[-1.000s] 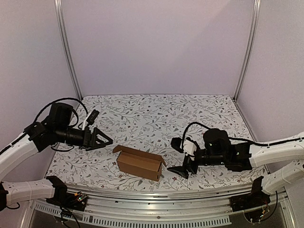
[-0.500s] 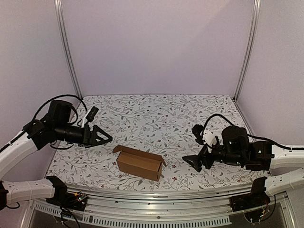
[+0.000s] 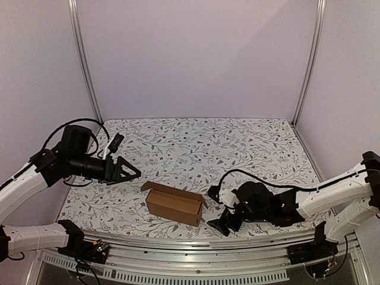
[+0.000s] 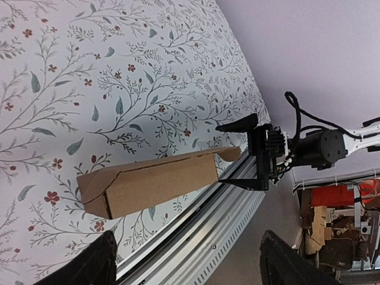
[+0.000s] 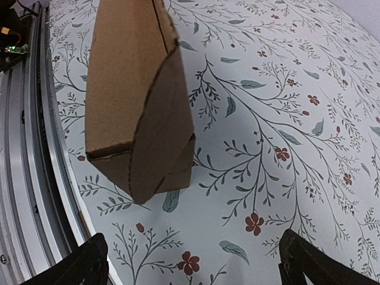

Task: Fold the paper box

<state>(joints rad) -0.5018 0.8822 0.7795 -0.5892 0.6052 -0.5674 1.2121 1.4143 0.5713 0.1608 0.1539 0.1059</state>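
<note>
The paper box [image 3: 173, 205] is plain brown cardboard, lying as an oblong box near the table's front edge. A flap sticks out at its left end, another at its right end. My left gripper [image 3: 127, 170] hangs open above the table, up and left of the box, apart from it. In the left wrist view the box [image 4: 148, 181] lies ahead of the open gripper [image 4: 190, 267]. My right gripper [image 3: 221, 222] is low and open just right of the box's right end. In the right wrist view the box's end [image 5: 136, 101], with a curved flap partly over it, lies ahead of the open gripper [image 5: 199, 267].
A metal rail [image 3: 190, 246] runs along the table's near edge, close to the box. Two upright frame posts [image 3: 86, 65] stand at the back corners before pale walls. The floral tabletop [image 3: 196, 148] stretches behind the box. Clutter [image 4: 332, 196] lies beyond the table in the left wrist view.
The right arm drew back to the right, then swung left and down, so its gripper now sits close to the box's right end. The left arm has barely moved.
</note>
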